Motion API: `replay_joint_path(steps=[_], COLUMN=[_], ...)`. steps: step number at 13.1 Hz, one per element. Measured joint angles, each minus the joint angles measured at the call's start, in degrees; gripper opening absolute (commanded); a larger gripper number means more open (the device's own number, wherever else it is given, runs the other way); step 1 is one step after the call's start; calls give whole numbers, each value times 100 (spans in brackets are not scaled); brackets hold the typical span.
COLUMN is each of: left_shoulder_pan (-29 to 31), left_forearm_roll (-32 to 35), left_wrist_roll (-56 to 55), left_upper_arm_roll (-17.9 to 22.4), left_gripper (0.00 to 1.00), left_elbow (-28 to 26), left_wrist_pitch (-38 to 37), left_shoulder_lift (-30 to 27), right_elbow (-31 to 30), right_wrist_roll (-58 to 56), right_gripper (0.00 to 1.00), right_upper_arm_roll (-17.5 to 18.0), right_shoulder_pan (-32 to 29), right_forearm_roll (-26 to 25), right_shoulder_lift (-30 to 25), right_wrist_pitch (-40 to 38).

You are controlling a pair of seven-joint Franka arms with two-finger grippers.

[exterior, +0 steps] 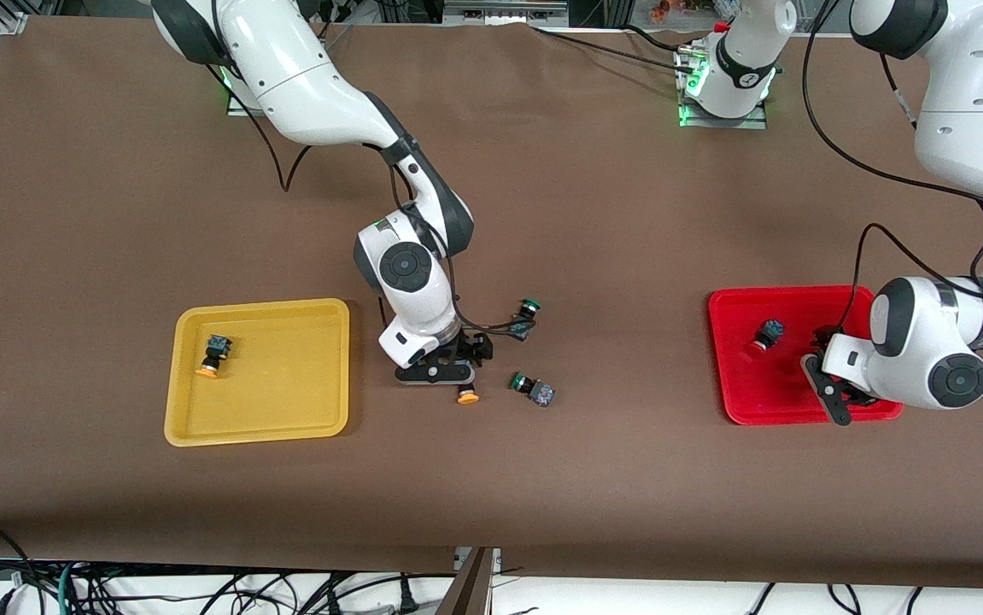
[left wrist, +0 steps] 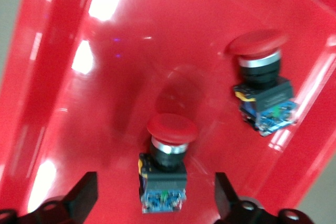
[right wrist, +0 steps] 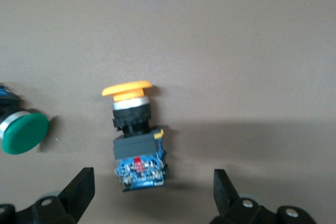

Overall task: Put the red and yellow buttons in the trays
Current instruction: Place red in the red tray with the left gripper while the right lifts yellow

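Note:
The yellow tray point(exterior: 286, 376) at the right arm's end holds one yellow button point(exterior: 213, 354). A second yellow button point(exterior: 467, 395) lies on the table, and my right gripper point(exterior: 455, 383) hangs low over it. In the right wrist view my right gripper point(right wrist: 152, 187) is open, its fingers either side of that button's point(right wrist: 134, 140) body. The red tray point(exterior: 764, 384) holds a red button point(exterior: 767, 335). My left gripper point(exterior: 841, 384) is open low over this tray. In the left wrist view the left gripper point(left wrist: 156, 192) straddles a second red button point(left wrist: 165, 163) lying on the tray floor point(left wrist: 131, 51), beside the first point(left wrist: 262, 85).
Two green-capped buttons lie on the table near the right gripper, one point(exterior: 525, 316) farther from the front camera and one point(exterior: 532, 387) beside the yellow button. The nearer one's green cap point(right wrist: 21, 132) shows in the right wrist view.

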Motion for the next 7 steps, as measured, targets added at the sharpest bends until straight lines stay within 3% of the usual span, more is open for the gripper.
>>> replay_joint_path(steps=[3, 5, 7], left_shoulder_pan=[-173, -439, -553], left_forearm_roll=[0, -108, -244], left_wrist_roll=[-340, -1065, -1677], left_upper_arm_roll=[-226, -260, -305], left_gripper=[100, 100, 100], left_elbow=[90, 145, 177], left_wrist_pitch=[-516, -824, -963], left_shoulder_lift=[-587, -1061, -1506], right_elbow=[-3, -4, 4], right_wrist_roll=[-186, -353, -427], right_gripper=[50, 5, 0], right_upper_arm_roll=[-1, -2, -13], right_shoulder_pan=[5, 4, 3], right_forearm_roll=[-22, -30, -38], right_shoulder_lift=[137, 214, 224], right_wrist_pitch=[427, 607, 658])
